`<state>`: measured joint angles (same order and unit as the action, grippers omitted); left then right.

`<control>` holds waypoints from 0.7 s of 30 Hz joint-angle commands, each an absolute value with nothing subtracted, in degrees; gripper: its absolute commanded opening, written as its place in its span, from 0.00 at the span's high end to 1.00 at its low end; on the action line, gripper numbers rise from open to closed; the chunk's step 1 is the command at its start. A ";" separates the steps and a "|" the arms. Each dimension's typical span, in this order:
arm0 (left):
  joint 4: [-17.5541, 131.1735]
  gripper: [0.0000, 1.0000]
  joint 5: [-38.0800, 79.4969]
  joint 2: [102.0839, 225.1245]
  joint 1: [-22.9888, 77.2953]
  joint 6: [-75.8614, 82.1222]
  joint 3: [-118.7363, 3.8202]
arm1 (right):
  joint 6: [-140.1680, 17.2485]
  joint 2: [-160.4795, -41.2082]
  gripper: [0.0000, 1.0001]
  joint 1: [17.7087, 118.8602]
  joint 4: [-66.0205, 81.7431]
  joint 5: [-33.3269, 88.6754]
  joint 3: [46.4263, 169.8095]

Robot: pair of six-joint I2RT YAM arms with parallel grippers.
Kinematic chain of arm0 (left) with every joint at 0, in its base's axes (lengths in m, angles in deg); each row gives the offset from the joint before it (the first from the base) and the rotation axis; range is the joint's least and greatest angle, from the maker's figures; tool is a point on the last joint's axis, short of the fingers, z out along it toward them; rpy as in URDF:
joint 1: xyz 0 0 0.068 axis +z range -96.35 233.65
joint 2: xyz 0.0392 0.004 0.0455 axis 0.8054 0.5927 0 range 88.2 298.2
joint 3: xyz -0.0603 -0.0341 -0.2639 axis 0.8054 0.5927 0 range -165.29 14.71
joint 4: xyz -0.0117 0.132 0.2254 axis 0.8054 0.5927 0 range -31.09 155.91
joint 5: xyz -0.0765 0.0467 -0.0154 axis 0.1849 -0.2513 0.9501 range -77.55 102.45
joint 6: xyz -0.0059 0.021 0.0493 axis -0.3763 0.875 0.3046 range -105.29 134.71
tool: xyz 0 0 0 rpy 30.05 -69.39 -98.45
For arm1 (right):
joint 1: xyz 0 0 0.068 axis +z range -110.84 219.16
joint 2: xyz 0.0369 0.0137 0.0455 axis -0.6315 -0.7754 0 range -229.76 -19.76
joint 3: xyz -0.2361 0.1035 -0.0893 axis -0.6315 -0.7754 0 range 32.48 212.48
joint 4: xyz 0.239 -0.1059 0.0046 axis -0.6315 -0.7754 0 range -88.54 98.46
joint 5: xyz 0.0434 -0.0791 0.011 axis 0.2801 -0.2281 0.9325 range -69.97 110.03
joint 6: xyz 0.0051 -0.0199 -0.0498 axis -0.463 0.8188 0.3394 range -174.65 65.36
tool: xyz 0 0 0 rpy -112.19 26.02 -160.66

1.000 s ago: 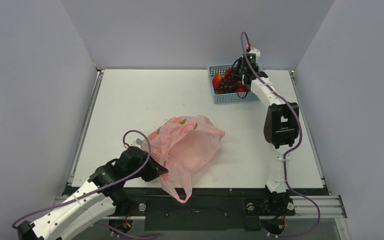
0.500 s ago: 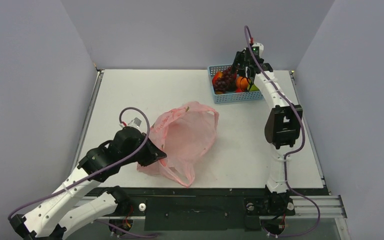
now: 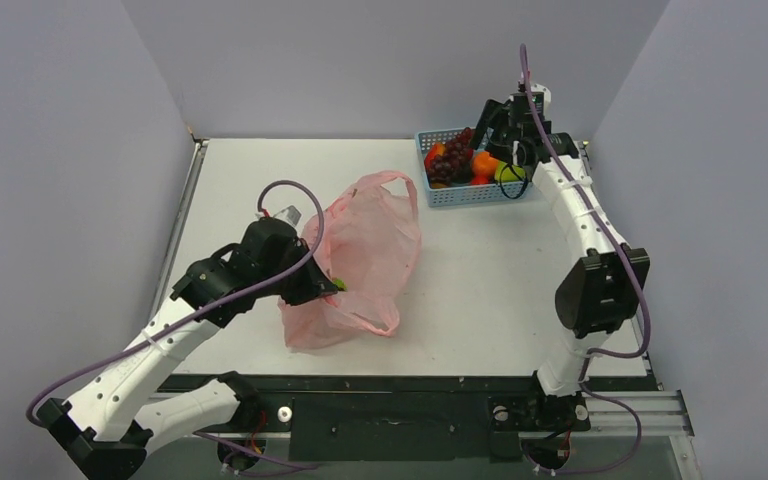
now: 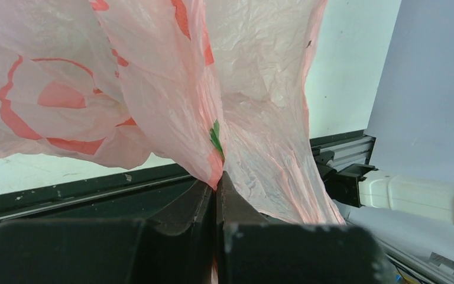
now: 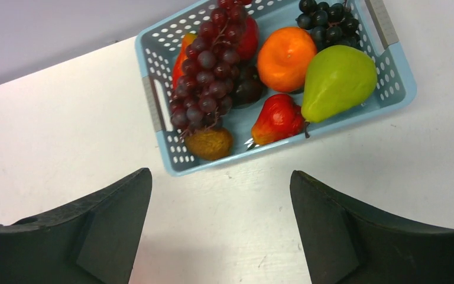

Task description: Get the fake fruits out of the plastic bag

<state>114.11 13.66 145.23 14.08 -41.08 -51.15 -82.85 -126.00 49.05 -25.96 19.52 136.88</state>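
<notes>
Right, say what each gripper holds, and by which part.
The left gripper is shut on the plastic bag, pinching a bunched fold of its wall beside a green mark. The right gripper is open near the basket and holds nothing.

Top view looked down on the table (image 3: 260, 180) from behind. Left wrist view faced the bag (image 4: 260, 89), close against the left gripper (image 4: 216, 192); right wrist view looked down on the basket (image 5: 153, 59) beyond the right gripper (image 5: 220, 176); top view shared both.
</notes>
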 commanded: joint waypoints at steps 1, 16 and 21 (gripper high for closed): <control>110.54 1.00 17.57 141.58 14.31 -40.64 -45.61 | -84.37 -117.58 0.18 50.22 -26.91 21.78 133.42; 103.68 1.00 22.44 128.91 14.30 -48.18 -26.95 | -81.98 -85.79 0.18 62.54 -30.46 25.86 110.02; 101.68 1.00 23.07 129.87 14.33 -47.66 -27.01 | -81.42 -79.85 0.18 62.84 -37.13 33.04 106.69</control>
